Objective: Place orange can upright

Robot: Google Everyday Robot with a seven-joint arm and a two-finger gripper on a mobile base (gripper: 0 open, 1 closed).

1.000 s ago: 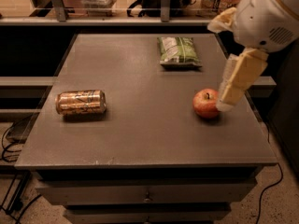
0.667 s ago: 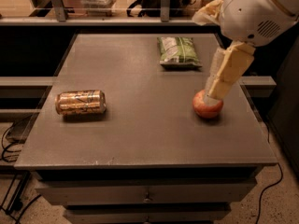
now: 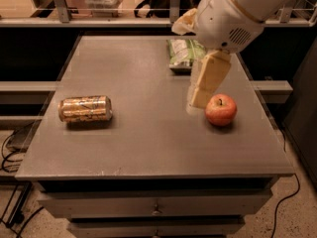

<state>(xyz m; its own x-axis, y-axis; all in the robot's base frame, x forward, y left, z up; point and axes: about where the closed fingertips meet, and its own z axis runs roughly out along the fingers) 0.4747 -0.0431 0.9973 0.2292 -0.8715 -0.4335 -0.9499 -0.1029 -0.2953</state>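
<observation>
The orange can (image 3: 85, 108) lies on its side on the left part of the grey table (image 3: 148, 143), its length running left to right. My gripper (image 3: 200, 101) hangs down from the white arm over the table's right half, just left of the red apple (image 3: 221, 109) and far to the right of the can. It holds nothing that I can see.
A green snack bag (image 3: 184, 53) lies at the back of the table, partly behind the arm. The table has drawers below its front edge. A shelf rail runs along the back, and cables lie on the floor at both sides.
The arm has swung left: the gripper went from the right of the apple, across it, to its left side. The can, apple and bag have not moved.
</observation>
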